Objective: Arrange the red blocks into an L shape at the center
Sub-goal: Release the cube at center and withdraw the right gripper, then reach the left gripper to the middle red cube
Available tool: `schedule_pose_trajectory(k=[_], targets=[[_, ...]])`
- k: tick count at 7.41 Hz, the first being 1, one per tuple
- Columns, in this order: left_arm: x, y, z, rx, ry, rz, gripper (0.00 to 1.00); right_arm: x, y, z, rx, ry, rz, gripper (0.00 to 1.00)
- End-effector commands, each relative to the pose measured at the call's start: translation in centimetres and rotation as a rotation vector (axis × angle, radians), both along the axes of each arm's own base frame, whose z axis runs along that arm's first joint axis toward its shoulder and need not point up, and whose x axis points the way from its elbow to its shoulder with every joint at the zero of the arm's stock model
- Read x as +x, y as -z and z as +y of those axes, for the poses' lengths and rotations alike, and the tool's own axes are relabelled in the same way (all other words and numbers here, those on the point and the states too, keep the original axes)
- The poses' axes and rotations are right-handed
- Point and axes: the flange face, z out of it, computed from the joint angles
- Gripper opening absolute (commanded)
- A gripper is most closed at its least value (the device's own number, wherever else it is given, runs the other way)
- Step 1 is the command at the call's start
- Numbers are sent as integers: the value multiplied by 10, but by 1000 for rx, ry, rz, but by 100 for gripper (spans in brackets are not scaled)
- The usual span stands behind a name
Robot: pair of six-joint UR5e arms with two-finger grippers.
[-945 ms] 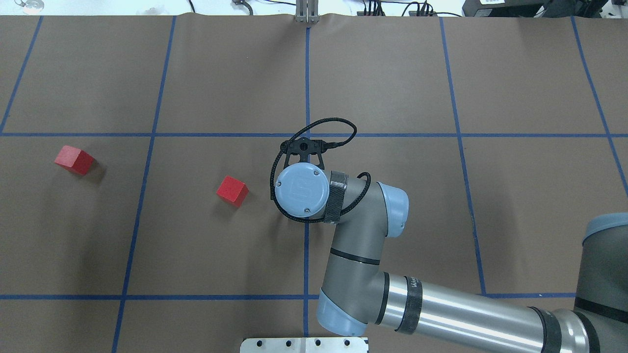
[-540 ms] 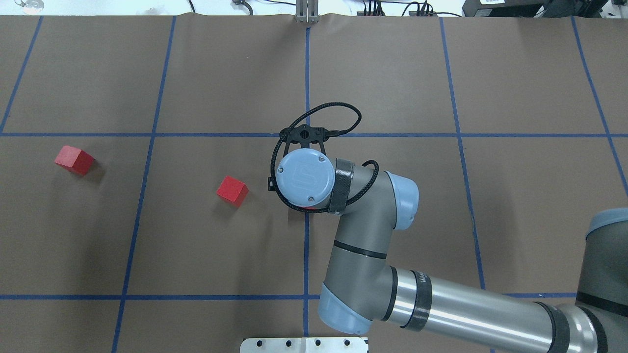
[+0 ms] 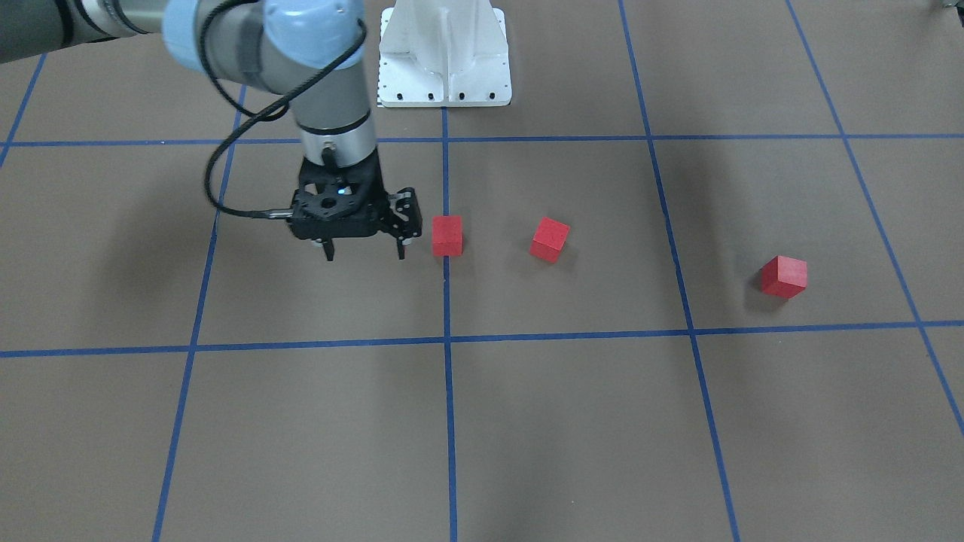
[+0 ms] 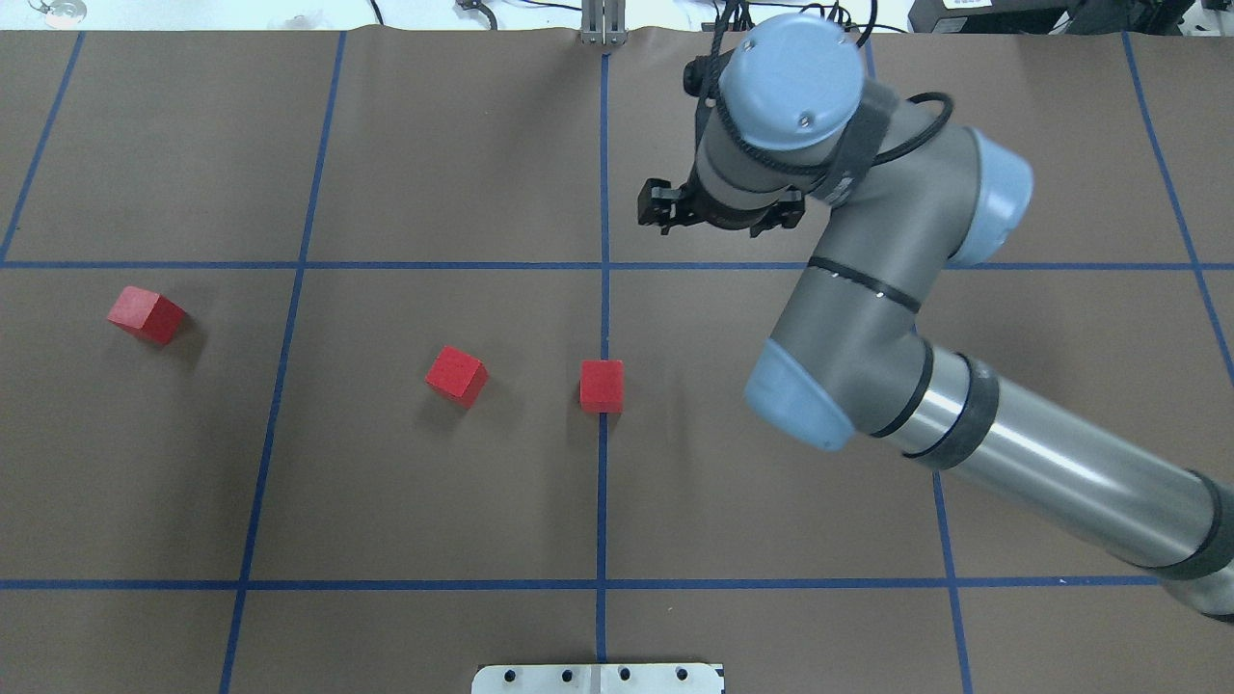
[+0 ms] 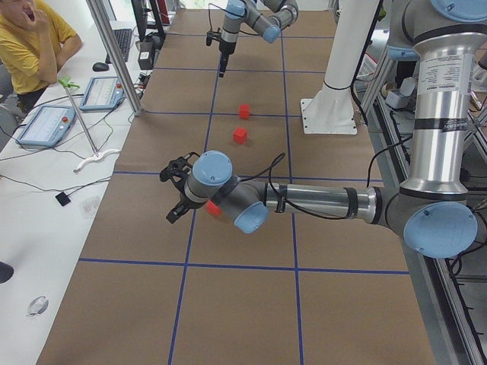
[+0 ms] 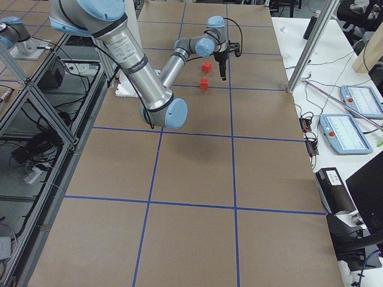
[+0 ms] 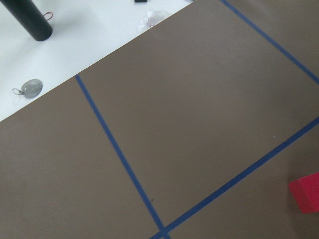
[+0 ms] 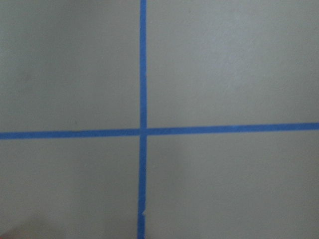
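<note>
1. The brown table cover, ruled into big squares with blue tape, spreads out beneath both grippers. The center, on its straight blue line, lies down below the right gripper and off to its left.
2. The right arm comes in with its wrist pointing straight down. The right gripper hangs clear of the table, jaws spread wide, nothing between them.
3. The left arm reaches out over the table's left end. The left gripper shows only from the side camera, so I cannot tell whether it is spread or closed.
4. The first red block sits squarely on the center line, down on the table off the right gripper's left side, clear of both fingers.
5. The second red block lies farther out on that same side, turned at an angle and apart from the first.
6. The third red block is well apart from the right gripper, across another blue line. Over by the left gripper, its corner peeks in at the lower right edge of the left wrist view.
</note>
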Motion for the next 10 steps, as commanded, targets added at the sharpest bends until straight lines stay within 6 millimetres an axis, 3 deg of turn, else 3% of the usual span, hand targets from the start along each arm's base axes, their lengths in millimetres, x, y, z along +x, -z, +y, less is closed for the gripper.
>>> schedule_pose_trajectory(k=[1,4,6,7,9,10], targets=[[83,87,10,-65,-40,144,100,119,-73,-49,50,105,48,100],[191,145,9,-154,-86,218,100,227,-170,-68,85,209,123,100],[293,184,21,-201,-105,198,100,298,-228,-63,80,254,124,100],[332,207,28,-231,-141,172,100,327,-257,-54,99,275,131,100],[401,219,58,-250,-87,135,100,371,-307,-32,107,286,133,100],[417,226,61,-244,-53,109,100,379,-319,-24,99,283,123,100]])
